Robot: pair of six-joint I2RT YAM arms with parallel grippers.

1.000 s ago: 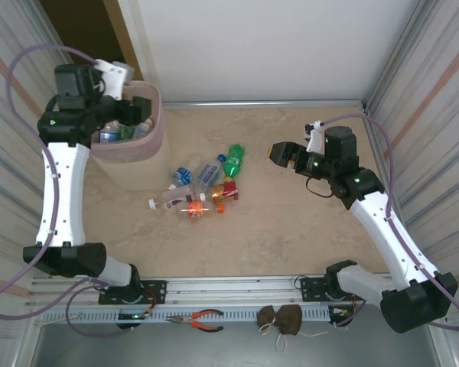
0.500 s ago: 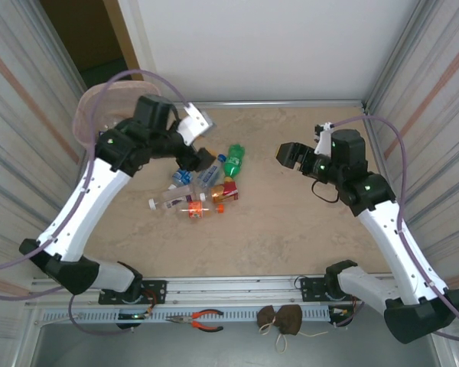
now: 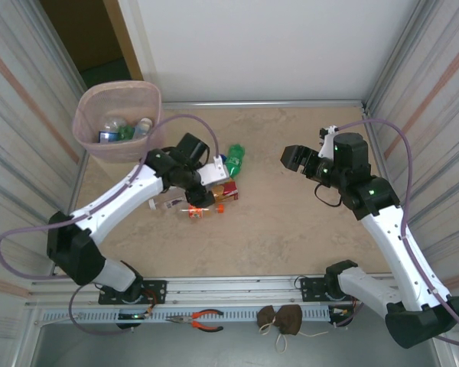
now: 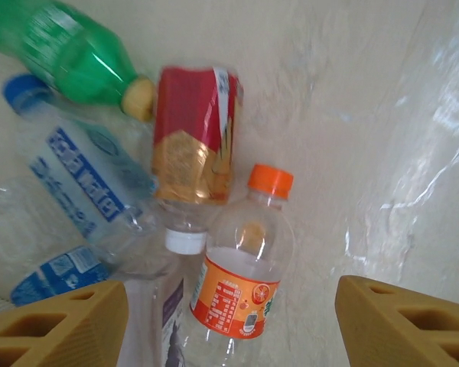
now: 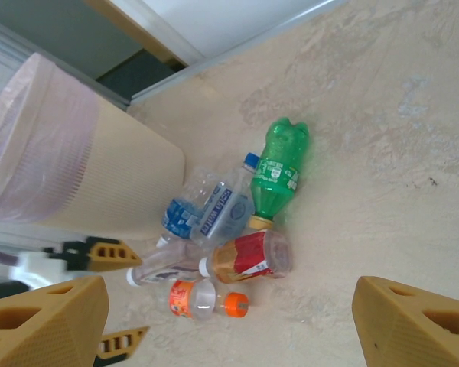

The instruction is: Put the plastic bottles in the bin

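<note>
Left gripper (image 4: 229,321) spread, empty, over orange-cap bottle (image 4: 245,264), lower centre. Step: reach. Next: descend, clamp. Right gripper (image 3: 292,158) spread, empty.

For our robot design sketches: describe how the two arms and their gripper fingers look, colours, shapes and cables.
Both the left arm and right arm have white links, black joints with small green lights and a looping lilac cable. The fingers are tan-orange blocks with triangular cut-outs.

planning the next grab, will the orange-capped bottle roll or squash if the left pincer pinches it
The orange-capped bottle lies on its side, so a nudge would probably roll it. It looks clear and empty, so likely light and easily dented.
</note>
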